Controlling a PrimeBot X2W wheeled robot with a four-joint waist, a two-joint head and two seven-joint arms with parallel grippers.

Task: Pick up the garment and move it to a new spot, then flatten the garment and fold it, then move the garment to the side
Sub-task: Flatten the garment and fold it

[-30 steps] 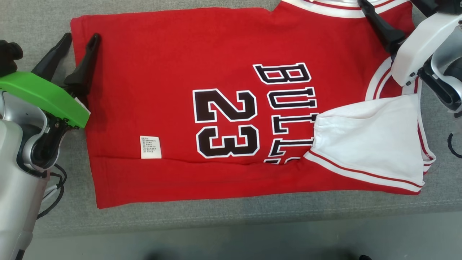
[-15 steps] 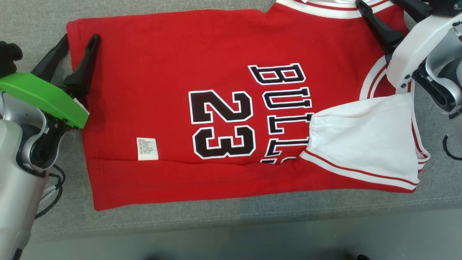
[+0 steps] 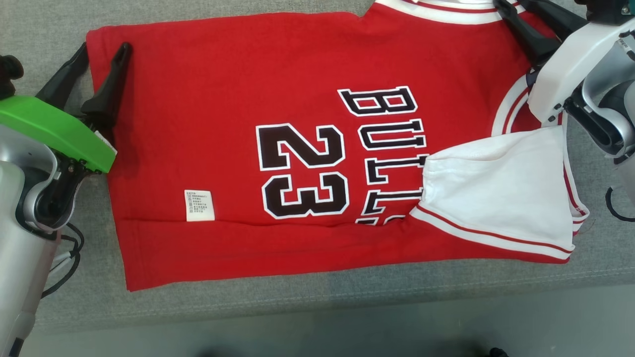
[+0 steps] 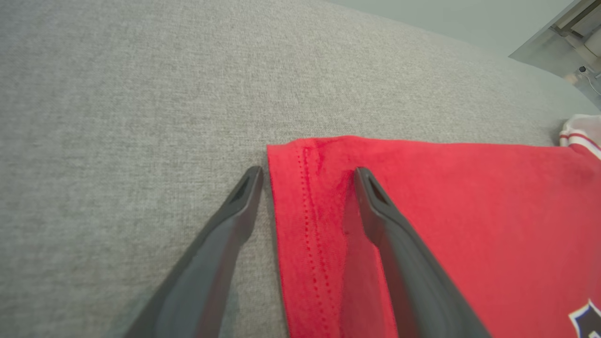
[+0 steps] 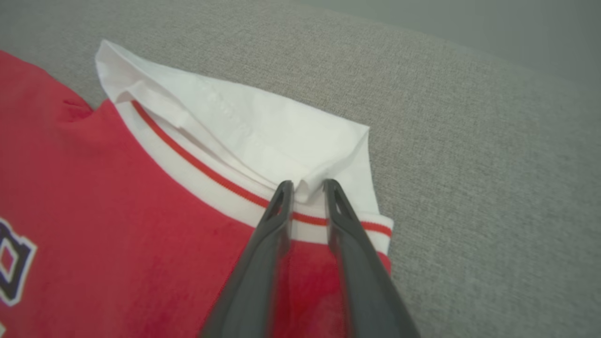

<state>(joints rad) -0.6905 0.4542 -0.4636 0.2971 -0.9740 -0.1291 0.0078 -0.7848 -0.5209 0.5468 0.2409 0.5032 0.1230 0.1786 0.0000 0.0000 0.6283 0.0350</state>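
Left gripper (image 3: 104,48) spread wide, straddling the hem corner of the red jersey (image 3: 223,124): outer finger on the grey cushion (image 3: 297,297), inner finger on the cloth. Right gripper (image 5: 307,185) narrow at the far shoulder corner, tips flanking a small raised fold of white sleeve (image 5: 263,126); cannot tell if it is truly pinched. Jersey lies flat between both grippers, number up.

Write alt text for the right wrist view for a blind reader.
The right claw is closing on a puckered fold of the white sleeve on a red jersey, just beyond its white-and-red trim. The jersey lies on a grey fabric surface.
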